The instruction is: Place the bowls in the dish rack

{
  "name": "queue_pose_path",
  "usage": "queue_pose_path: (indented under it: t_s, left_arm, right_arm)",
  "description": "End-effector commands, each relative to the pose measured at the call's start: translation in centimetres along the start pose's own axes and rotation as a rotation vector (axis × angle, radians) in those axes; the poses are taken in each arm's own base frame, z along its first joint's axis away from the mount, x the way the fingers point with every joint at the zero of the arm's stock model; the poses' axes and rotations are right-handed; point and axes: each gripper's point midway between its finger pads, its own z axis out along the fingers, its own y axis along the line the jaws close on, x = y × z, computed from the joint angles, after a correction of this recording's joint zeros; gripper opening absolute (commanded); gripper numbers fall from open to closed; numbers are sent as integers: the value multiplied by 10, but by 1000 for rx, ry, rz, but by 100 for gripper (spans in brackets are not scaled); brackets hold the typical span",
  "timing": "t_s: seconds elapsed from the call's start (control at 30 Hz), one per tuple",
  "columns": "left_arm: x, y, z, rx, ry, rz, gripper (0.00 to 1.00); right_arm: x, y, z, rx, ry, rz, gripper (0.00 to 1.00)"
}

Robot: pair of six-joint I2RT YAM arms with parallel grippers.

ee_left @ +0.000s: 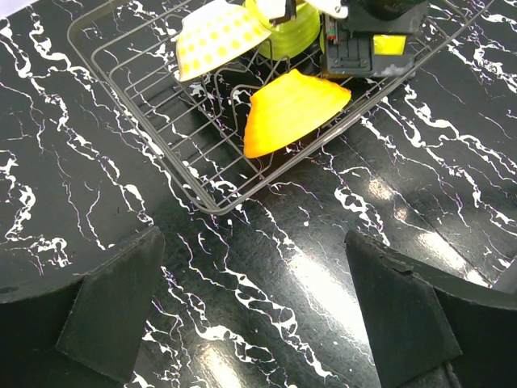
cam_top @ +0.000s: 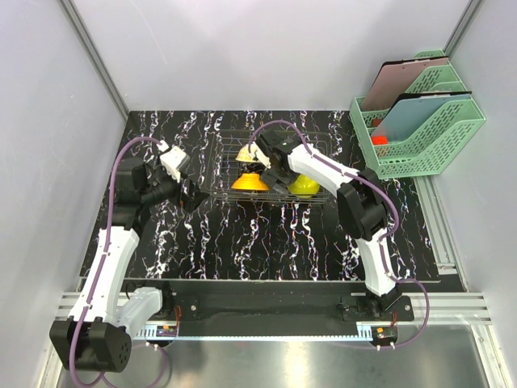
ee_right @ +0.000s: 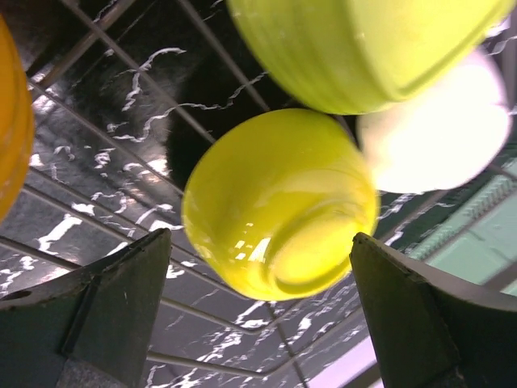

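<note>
The wire dish rack [cam_top: 220, 141] sits at mid-table with bowls in it. In the left wrist view an orange bowl [ee_left: 291, 109] leans on its side near the rack's [ee_left: 137, 129] front corner, behind it a cream bowl with yellow dots [ee_left: 216, 36] and a lime green bowl [ee_left: 291, 32]. My right gripper [cam_top: 277, 173] is inside the rack, open. Its wrist view shows a yellow bowl [ee_right: 279, 202] lying on the wires just beyond the open fingers, untouched, with the lime green bowl [ee_right: 363, 48], a white bowl [ee_right: 440, 133] and the orange bowl [ee_right: 12, 121] around it. My left gripper [ee_left: 254, 299] hangs open over bare table, left of the rack.
Two green mesh file trays [cam_top: 420, 129] stand at the back right, holding flat boards and a small red object [cam_top: 380, 140]. The black marbled table [cam_top: 266, 242] stretches in front of the rack. White walls close in the left, back and right sides.
</note>
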Motion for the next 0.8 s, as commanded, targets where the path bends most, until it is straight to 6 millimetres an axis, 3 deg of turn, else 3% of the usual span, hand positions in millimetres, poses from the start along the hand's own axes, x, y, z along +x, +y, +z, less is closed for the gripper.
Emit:
queue_pose_path:
  t_s: [0.0,0.17,0.2,0.37,0.4,0.43,0.47,0.53,0.57,0.63,0.67,0.73,0.77]
  left_arm:
    - [-10,6,3,6,-25,45,99]
    - [-9,11,7,-3,-7,47,99]
    - [-9,12,7,-6,-5,40,99]
    - [-19,16,5,-32,-24,35,99]
    - [-22,17,4,-35,-26,30,99]
    - [-23,17,2,-37,-22,18,99]
    - [-28,20,-1,-51,-29,-2,99]
    - [-31,18,-4,-48,-25,-20,99]
    - [-33,28,-12,-89,-36,-27,99]
    - [-34,34,-20,-126,-45,-32,99]
    - [-37,38,-27,-152,-58,-32,99]
    - [-37,39,-35,-162,-58,-30,99]
    - [-39,42,-43,-186,-69,-21,99]
  right_arm:
    - [-25,-38,-57,114,-131,-13,100]
    - [-36,-83,-90,310,-200,23,100]
    - [-38,-92,-103,328,-236,48,100]
    - [-51,-105,-154,322,-426,174,100]
    - [-49,-110,-174,317,-473,200,100]
    - [-48,-110,-179,284,-504,234,100]
    - [-41,-117,-200,277,-552,273,100]
    - [-27,-124,-211,185,-602,344,100]
    - [-13,-129,-227,160,-628,372,100]
    - [9,-139,-236,89,-661,436,100]
    - [24,-140,-257,86,-697,451,100]
    - [48,-133,-260,80,-688,446,100]
    - [67,-134,-280,113,-722,459,100]
